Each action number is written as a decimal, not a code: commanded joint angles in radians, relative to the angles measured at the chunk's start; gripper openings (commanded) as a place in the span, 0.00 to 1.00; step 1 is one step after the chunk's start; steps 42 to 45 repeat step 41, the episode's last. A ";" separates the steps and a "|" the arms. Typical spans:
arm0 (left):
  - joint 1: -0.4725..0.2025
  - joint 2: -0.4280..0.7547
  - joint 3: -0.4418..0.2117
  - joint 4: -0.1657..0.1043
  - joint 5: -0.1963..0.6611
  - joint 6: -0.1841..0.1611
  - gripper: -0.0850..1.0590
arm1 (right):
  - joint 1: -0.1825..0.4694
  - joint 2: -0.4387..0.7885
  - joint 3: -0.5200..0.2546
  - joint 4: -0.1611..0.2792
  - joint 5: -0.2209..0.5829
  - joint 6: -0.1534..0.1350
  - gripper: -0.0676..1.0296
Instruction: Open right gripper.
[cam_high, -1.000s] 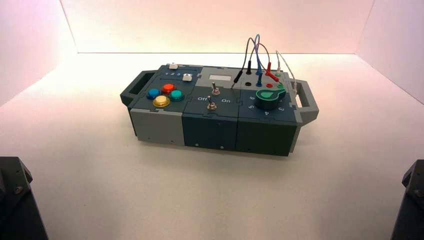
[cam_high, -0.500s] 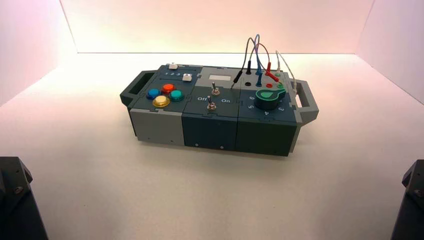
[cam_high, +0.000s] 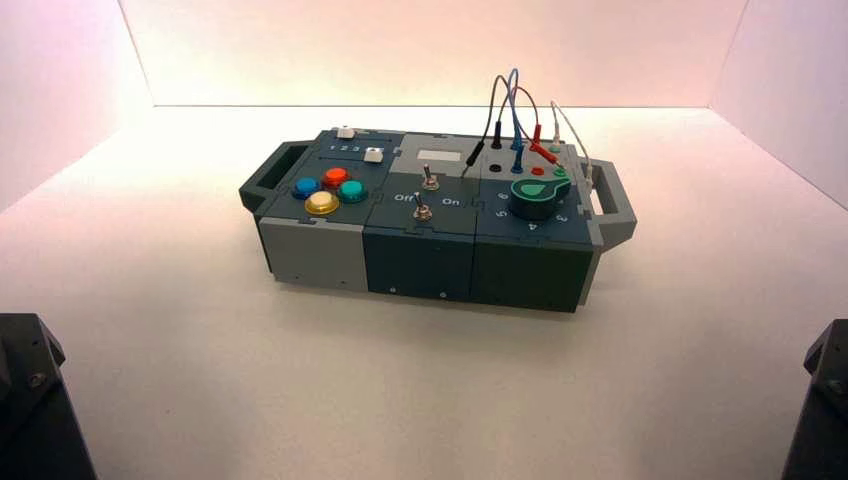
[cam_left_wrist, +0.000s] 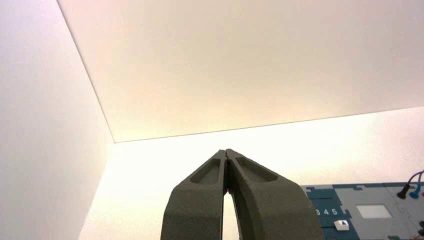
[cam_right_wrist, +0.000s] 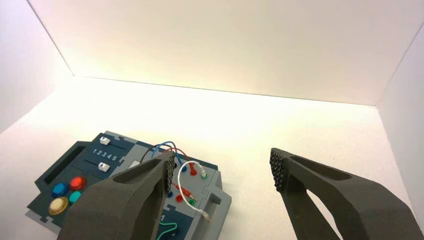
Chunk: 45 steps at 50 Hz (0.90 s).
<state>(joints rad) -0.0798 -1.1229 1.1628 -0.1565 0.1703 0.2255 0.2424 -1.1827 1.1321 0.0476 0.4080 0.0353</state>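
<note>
My right gripper (cam_right_wrist: 222, 170): fingers spread wide, ribbed pads (cam_right_wrist: 276, 169) facing each other across a broad gap, nothing between them. It hangs well above and short of the control box (cam_high: 430, 215), parked at my right side.

My left gripper (cam_left_wrist: 227, 156): fingertips pressed together, holding nothing. Parked at my left side, idle, well apart from the box.

Control box: sits mid-table on the white table (cam_high: 200, 360), untouched. Coloured buttons (cam_high: 327, 190) on its left section, two toggle switches (cam_high: 425, 197) in the middle, green knob (cam_high: 536, 197) and plugged wires (cam_high: 512, 100) on its right.

White wire (cam_right_wrist: 192, 192): one end loose, lying on the box beside the sockets, as far as my right wrist view shows.

Step in hand: the opening itself. I judge it done or all but done, since the jaws stand about as wide as they look able to go.

Next move: nothing to grasp yet. It calls only for holding the arm steady and the jaws apart; any approach to the box would be a separate step.
</note>
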 joint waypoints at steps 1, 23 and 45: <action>0.005 0.029 -0.020 0.003 -0.014 0.002 0.04 | 0.002 0.021 -0.014 0.008 -0.011 0.003 0.97; 0.005 0.044 -0.025 0.003 -0.006 0.002 0.04 | 0.003 0.066 -0.017 0.008 -0.011 0.002 0.97; 0.005 0.038 -0.021 0.003 0.017 0.002 0.04 | 0.002 0.063 -0.017 0.008 -0.003 0.000 0.97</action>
